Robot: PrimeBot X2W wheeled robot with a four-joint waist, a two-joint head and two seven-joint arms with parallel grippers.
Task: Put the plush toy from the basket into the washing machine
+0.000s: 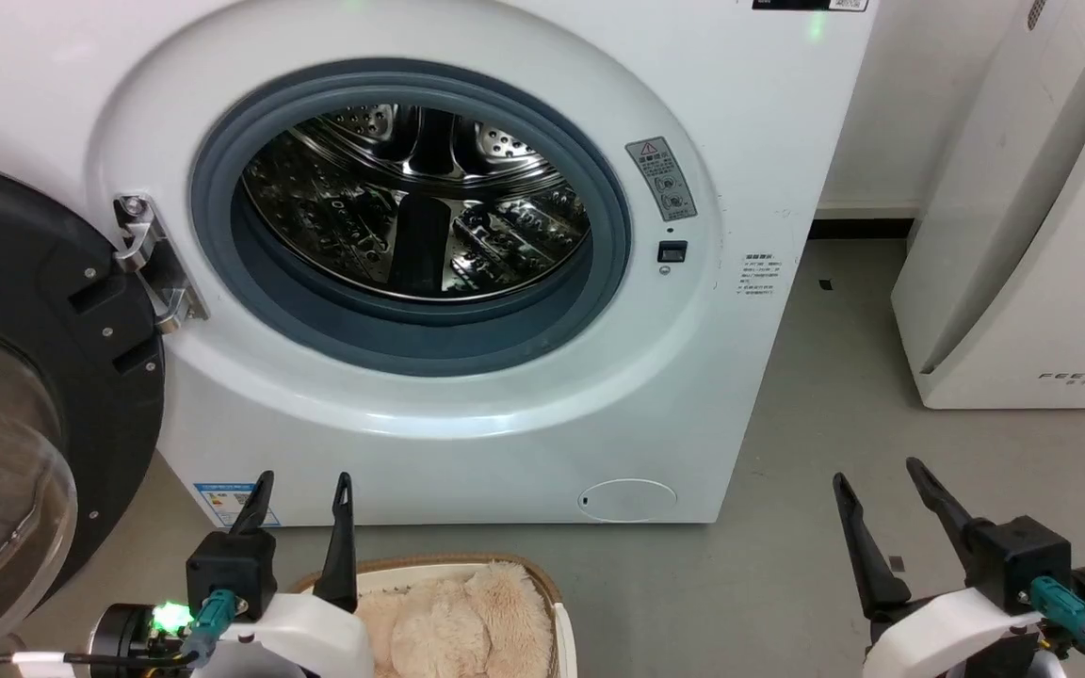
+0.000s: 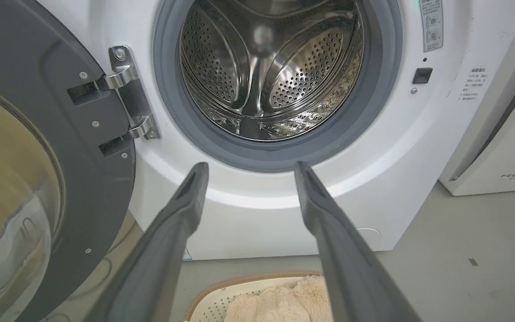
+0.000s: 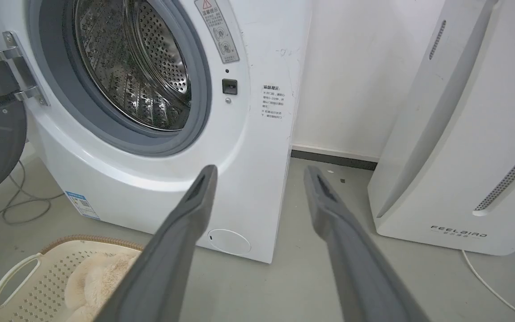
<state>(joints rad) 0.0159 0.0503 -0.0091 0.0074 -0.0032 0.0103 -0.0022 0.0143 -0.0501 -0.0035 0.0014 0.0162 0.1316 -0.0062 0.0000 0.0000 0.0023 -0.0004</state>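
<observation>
Head view, left to right. Door [image 1: 34,311] at 9 o'clock, swung wide open, black rim, domed glass, hung on a metal hinge [image 1: 152,268] at the porthole's 9 o'clock edge. Left claw [image 1: 305,477] at 7 o'clock: fingers apart, nothing between them, tips pointing up at the washing machine [image 1: 467,443] front. It overlaps the left rim of the basket [image 1: 429,561] in this view; can't tell if it touches. Basket at 6 o'clock, on the floor [image 1: 787,565] just in front of the washer, cut off by the bottom edge. Plush toy [image 1: 458,621] lies inside the basket, shaggy cream, filling the part in view, not in either claw. Washer takes centre to 12 o'clock: porthole open, grey gasket [image 1: 429,339] all round, perforated steel drum [image 1: 420,198] and its paddles in plain view. Right claw [image 1: 877,473] at 5 o'clock: fingers apart, gripping nothing, over bare floor, well apart from the basket. White slanted appliance [image 1: 1023,282] at 3 o'clock, marked FEELBAIR, beside the washer with a strip of floor between. Left wrist view: fingers [image 2: 172,232] spread, porthole at 12 o'clock above the tips, basket with toy at 6 o'clock between them. Right wrist view: fingers spread, washer's right front corner in the gap between them, basket and toy at 8 o'clock, loose cables [image 3: 16,210] on the floor at 9 o'clock below the door.
</observation>
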